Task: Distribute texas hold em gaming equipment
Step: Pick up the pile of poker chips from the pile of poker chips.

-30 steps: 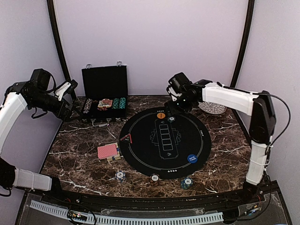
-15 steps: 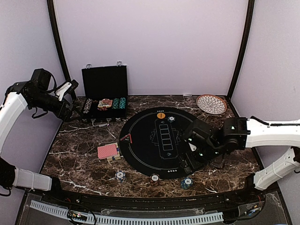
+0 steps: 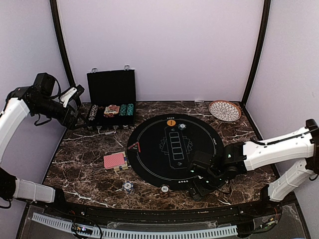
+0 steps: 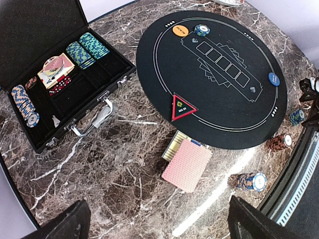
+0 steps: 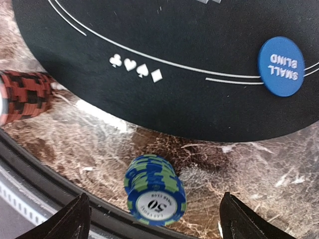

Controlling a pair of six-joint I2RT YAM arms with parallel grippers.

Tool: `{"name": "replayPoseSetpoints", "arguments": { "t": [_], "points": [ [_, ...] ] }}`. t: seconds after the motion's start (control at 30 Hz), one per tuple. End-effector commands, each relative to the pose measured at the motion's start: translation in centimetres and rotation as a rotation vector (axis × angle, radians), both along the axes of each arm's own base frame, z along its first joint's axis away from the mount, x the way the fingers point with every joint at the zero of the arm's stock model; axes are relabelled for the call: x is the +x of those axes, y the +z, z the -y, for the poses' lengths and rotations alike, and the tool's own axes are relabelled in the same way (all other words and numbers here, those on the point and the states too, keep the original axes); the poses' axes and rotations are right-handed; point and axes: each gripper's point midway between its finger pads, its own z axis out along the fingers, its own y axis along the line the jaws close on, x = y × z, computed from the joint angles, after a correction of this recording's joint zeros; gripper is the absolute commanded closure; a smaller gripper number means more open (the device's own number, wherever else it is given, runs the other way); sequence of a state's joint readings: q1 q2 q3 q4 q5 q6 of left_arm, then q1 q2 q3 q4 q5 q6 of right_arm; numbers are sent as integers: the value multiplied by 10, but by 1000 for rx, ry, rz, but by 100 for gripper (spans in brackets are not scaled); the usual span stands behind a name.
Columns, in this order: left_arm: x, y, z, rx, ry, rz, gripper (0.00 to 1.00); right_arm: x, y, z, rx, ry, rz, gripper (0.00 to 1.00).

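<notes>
A: Where the right gripper [image 3: 198, 188] hangs low by the near table edge, its jaws spread either side of the blue-and-green chip stack [image 5: 154, 191] and touching neither flank, what do we fear?

B: A knock, we judge. One finger clipping the stack on closing would scatter its striped discs across the glossy veined marble [image 5: 239, 164], perhaps over the rim.

A: And the rest?

B: A matte black round mat [image 5: 174, 50]; a flat blue small-blind disc [image 5: 280, 66] on its border; a red-and-black stack [image 5: 22, 94] beside it; red-backed cards [image 4: 187, 164] on the marble. The left gripper [image 4: 159, 226] hangs high, with jaws wide and empty.
</notes>
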State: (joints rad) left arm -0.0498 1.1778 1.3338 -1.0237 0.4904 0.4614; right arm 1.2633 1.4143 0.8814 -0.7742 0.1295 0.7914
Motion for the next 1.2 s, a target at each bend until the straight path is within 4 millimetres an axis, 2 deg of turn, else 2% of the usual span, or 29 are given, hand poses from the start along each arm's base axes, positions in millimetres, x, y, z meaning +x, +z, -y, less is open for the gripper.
{"name": "replayPoseSetpoints", "arguments": {
  "t": [0.0,0.4,0.73,1.0,1.17],
  "points": [
    [-3,7,4,-13,-14,11,1,-2,-9,-9,27,26,-3,10],
    [-2,7,4,-7,-16,15,1,-4,-27,-4,-3,28,-17,21],
    [-3,8,4,-5,-15,18,1,-3,-24,-4,3,26,-10,37],
    [-3,8,4,-5,-13,19,1,-4,-28,0,-8,24,-15,39],
    [-4,8,3,-2,-13,20,1,-4,-27,0,-7,26,-13,46]
  ]
}}
